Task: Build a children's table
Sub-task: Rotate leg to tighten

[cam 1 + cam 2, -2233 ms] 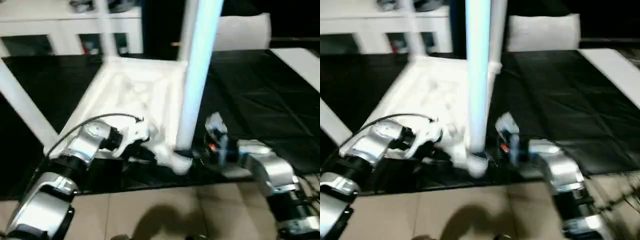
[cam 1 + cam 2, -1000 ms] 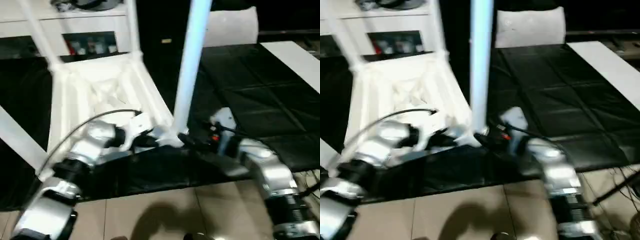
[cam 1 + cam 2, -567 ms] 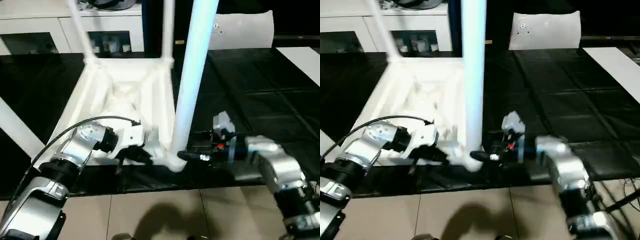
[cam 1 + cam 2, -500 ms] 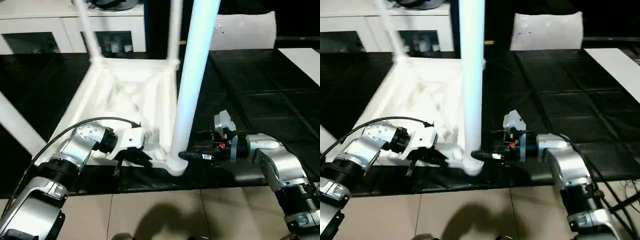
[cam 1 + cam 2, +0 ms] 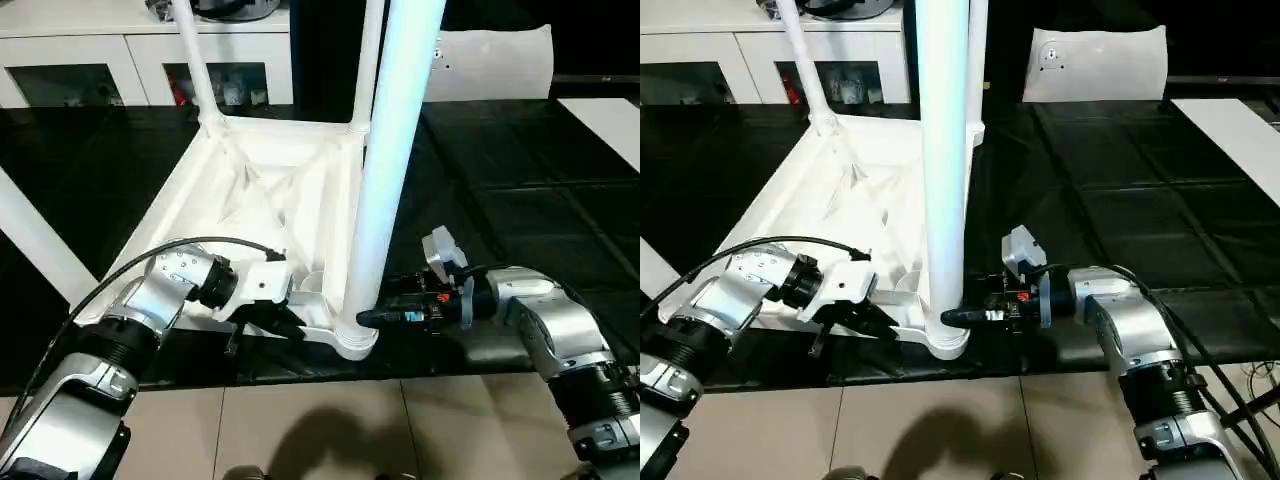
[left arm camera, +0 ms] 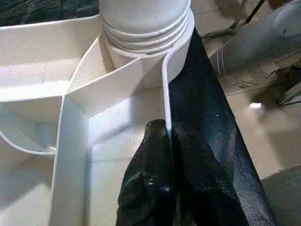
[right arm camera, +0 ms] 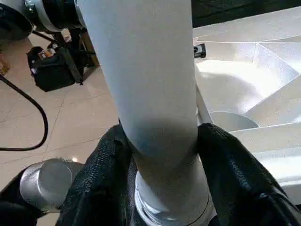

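- Children's table (image 5: pixel 270 200), white plastic with a ribbed underside, lies upside down on the black padded mat (image 5: pixel 520 200); its near edge sits at the mat's front border, above the beige tiled floor (image 5: pixel 330 430).
- Nearest leg (image 5: pixel 395 150), a long white tapered tube, stands upright in the round corner socket (image 5: pixel 352 338) at the table's near right corner.
- Two further white tube legs (image 5: pixel 197 60) rise from the table's far corners; another white tube (image 5: pixel 35 240) slants past the table's left side.
- Left gripper (image 6: pixel 164 155): black fingers pressed together on the thin white rim wall (image 6: pixel 165 94) of the table, just beside the corner socket.
- Right gripper (image 7: pixel 160 160): one black finger (image 7: pixel 101 174) on each side of the nearest leg, both in contact with the tube just above the socket, clasping it.
- White flat panel with a small round mark (image 5: pixel 1095 60) stands beyond the table, at the mat's far edge.
- White cabinet (image 5: pixel 120 50) stands behind the table's far left corner.
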Tool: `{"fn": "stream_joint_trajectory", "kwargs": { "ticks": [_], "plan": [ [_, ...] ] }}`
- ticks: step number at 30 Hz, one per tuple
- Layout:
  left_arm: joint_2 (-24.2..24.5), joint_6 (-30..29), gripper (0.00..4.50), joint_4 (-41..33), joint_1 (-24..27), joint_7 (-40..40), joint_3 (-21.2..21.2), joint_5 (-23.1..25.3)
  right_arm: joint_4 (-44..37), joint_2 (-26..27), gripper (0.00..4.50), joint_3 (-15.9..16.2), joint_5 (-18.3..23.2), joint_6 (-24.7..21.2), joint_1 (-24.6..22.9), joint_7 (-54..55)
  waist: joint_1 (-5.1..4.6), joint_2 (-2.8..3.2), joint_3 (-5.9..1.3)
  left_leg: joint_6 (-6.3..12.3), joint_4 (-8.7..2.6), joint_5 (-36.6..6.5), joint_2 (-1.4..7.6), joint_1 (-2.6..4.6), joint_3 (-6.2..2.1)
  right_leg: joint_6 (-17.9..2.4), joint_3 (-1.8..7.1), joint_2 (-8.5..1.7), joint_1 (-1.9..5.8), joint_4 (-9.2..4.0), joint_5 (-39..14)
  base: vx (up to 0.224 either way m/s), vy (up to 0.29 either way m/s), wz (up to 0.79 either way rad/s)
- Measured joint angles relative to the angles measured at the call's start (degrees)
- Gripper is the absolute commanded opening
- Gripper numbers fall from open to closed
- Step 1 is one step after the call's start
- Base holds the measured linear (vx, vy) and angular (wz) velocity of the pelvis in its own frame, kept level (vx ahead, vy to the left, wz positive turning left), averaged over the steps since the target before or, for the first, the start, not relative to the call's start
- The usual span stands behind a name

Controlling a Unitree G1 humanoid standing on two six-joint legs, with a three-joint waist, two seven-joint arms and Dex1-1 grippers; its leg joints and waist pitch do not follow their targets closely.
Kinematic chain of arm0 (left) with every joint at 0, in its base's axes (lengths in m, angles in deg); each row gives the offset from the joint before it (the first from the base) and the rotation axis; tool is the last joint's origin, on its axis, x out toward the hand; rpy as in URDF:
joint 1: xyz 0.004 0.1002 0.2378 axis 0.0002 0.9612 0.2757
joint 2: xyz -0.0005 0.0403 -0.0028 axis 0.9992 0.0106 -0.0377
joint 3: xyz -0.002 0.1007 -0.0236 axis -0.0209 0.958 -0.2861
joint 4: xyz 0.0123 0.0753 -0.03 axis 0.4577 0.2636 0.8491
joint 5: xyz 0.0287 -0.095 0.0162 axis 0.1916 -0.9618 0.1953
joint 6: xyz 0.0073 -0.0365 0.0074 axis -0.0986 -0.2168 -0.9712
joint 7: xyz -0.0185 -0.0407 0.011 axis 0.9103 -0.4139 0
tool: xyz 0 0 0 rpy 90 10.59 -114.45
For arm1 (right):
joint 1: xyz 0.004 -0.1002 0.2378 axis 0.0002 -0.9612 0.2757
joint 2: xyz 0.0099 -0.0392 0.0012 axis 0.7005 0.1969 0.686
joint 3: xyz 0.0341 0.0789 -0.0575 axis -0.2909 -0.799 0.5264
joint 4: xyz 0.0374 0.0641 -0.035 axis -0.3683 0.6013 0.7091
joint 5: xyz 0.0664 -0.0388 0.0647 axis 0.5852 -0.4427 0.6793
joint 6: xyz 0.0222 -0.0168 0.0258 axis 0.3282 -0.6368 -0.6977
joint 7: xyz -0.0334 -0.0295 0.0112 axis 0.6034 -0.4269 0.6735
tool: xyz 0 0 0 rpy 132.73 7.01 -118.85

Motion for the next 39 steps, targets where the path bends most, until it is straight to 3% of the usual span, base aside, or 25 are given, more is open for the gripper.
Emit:
{"fn": "stream_joint_trajectory", "kwargs": {
  "ticks": [9, 13, 15, 17, 20, 21, 22, 23, 24, 25, 26, 27, 30, 31, 32, 33, 39],
  "plan": [
    [-0.21, -0.54, 0.0, 0.05, 0.02, -0.14, -0.14, -0.05, -0.96, 0.58, 1.89, -0.35, 0.09, -1.07, -0.78, 0.69, 0.02, -0.13, -0.05, -0.01, 0.0, 0.0, 0.0, 0.03, 0.0, 0.02, 0.0, 0.02, 0.01, 0.02, -0.02, 0.0, 0.0, 0.0],
    [-1.94, -6.05, 0.0, -0.08, 0.01, -3.22, -1.44, 0.23, -5.97, 2.51, 1.89, -2.12, 0.05, -2.24, -5.47, 7.7, 0.26, -0.07, -0.12, -0.02, 0.04, 0.02, 0.0, 0.22, 0.01, 0.14, 0.0, -0.02, 0.22, 0.03, -0.09, 0.0, 0.0, 0.0],
    [-3.0, -9.33, 0.0, 0.04, -0.01, -6.22, -2.22, 0.94, -6.96, 3.85, 1.89, -2.85, -1.36, -1.96, -6.4, 12.46, -0.21, 0.05, -0.19, -0.02, 0.06, 0.05, -0.14, 0.51, 0.05, 0.17, 0.16, -0.02, 0.42, 0.02, -0.1, 0.0, 0.0, 0.0],
    [-4.29, -12.18, 0.0, 0.54, -0.06, -10.19, -2.86, 1.58, -7.08, 5.55, 1.88, -3.21, -3.66, -1.92, -6.55, 18.61, -1.06, 0.05, -0.19, -0.03, 0.06, 0.05, -0.26, 1.07, 0.06, 0.32, 0.05, -0.02, 0.87, -0.21, -0.19, -0.028, 0.006, -0.02],
    [-7.13, -16.01, 0.0, 2.0, -1.08, -16.76, -3.99, 2.81, -6.32, 9.77, 1.87, -4.83, -7.04, -2.51, -5.89, 29.09, -3.26, 0.42, -0.26, -0.02, 0.16, 0.04, -0.24, 1.07, -0.4, 0.37, -0.98, -0.07, 1.15, -1.4, -0.22, -0.024, 0.007, -0.03],
    [-8.4, -17.31, 0.0, 2.9, -1.54, -19.53, -4.59, 2.94, -5.38, 12.08, 1.86, -5.88, -7.69, -3.59, -5.0, 33.16, -4.12, 0.67, -0.2, -0.01, 0.14, 0.04, -0.2, 1.0, -0.71, 0.38, -1.65, -0.12, 1.43, -2.15, -0.22, -0.068, 0.045, -0.14],
    [-9.72, -18.72, 0.0, 3.84, -2.3, -22.92, -4.84, 3.35, -4.2, 14.14, 1.86, -6.68, -8.99, -4.36, -3.78, 37.67, -5.35, 1.15, 0.02, 0.01, 0.16, 0.03, 0.11, 0.94, -1.25, 0.38, -3.04, -0.13, 2.07, -3.51, -0.22, -0.068, 0.045, -0.14],
    [-10.97, -19.9, 0.0, 4.49, -2.54, -25.2, -5.45, 3.34, -3.31, 15.55, 1.86, -7.24, -9.58, -5.18, -2.82, 41.01, -6.17, 2.0, 0.38, 0.03, 0.13, 0.01, 0.84, 0.92, -1.8, 0.41, -4.22, -0.15, 3.12, -4.54, -0.26, -0.095, 0.023, -0.13],
    [-12.27, -21.2, 0.0, 5.09, -3.04, -28.04, -6.03, 3.38, -2.26, 17.1, 1.86, -7.77, -10.31, -5.63, -1.69, 44.63, -6.16, 2.2, 0.71, 0.03, 0.11, 0.01, 1.32, 0.71, -1.99, 0.28, -4.24, -0.23, 3.05, -2.7, -1.62, -0.058, -0.002, -0.05],
    [-14.02, -22.53, 0.0, 6.03, -3.81, -31.07, -6.36, 3.57, -1.15, 18.2, 1.86, -8.36, -11.19, -5.71, -0.81, 48.27, -6.25, 1.82, 0.85, 0.03, 0.36, 0.02, 1.17, 0.69, -1.44, -0.65, -2.64, -0.59, 2.99, 1.56, -3.48, -0.083, -0.008, 0.05],
    [-15.42, -23.23, 0.0, 6.03, -4.01, -34.11, -6.8, 3.88, -0.28, 18.58, 1.86, -8.58, -11.87, -6.03, 0.44, 51.1, -5.49, -0.34, 0.4, 0.01, 0.64, 0.03, 0.62, 1.24, 0.08, 1.92, -0.21, -1.17, 3.6, 4.05, -5.23, 0.022, -0.059, 0.01],
    [-15.96, -23.71, 0.0, 6.06, -4.05, -36.06, -7.73, 3.9, 1.14, 19.82, 1.86, -8.79, -12.09, -5.97, 1.81, 53.65, -4.91, -0.45, 0.54, -0.04, 0.57, -0.03, -0.43, 1.45, -0.02, 1.79, 0.37, -1.29, 2.69, 4.61, -5.34, 0.016, -0.079, -0.17],
    [-18.11, -24.84, 0.0, 6.24, -4.77, -40.36, -8.19, 4.23, 3.2, 21.95, 1.86, -9.63, -13.12, -5.93, 4.19, 59.51, -3.7, 0.53, -0.1, -0.4, 0.07, 0.64, -0.81, -0.1, -1.87, 1.29, -0.22, -0.76, 1.65, 4.27, -5.23, 0.021, -0.038, -0.19],
    [-18.8, -24.84, 0.0, 6.24, -4.78, -41.23, -8.4, 4.18, 3.45, 22.02, 1.86, -9.92, -13.27, -5.74, 4.38, 60.28, -3.67, 0.53, -0.17, -0.5, 0.03, 1.27, -0.51, -0.33, -1.9, 1.07, -0.07, -0.24, 1.62, 3.99, -4.62, 0.0, 0.0, 0.0],
    [-18.84, -24.82, 0.0, 6.24, -4.83, -41.91, -8.64, 4.18, 4.02, 22.49, 2.42, -10.2, -13.57, -5.17, 4.82, 60.97, -3.65, 0.52, -0.19, -0.5, -0.06, 1.27, -0.33, -0.48, -1.91, 0.9, 0.06, 0.13, 1.63, 3.49, -4.28, 0.0, 0.0, 0.0],
    [-18.78, -24.81, 0.0, 6.24, -5.05, -42.39, -8.67, 4.21, 4.64, 22.97, 2.56, -10.34, -14.0, -4.36, 5.18, 61.72, -3.67, 0.47, -0.19, -0.52, -0.23, 1.29, -0.32, -0.62, -1.91, 0.5, 0.04, 0.17, 1.52, 3.27, -3.92, 0.0, 0.0, 0.0],
    [-17.27, -23.27, 0.0, 6.19, -5.39, -41.4, -8.28, 4.25, 5.13, 22.98, 3.0, -9.94, -13.93, -0.49, 2.62, 59.77, -3.85, 0.45, -0.16, -0.4, -0.36, 1.26, -0.29, -1.1, -1.66, 0.36, 0.08, 0.19, 1.13, 2.59, -3.46, 0.0, 0.0, 0.0]
  ]
}}
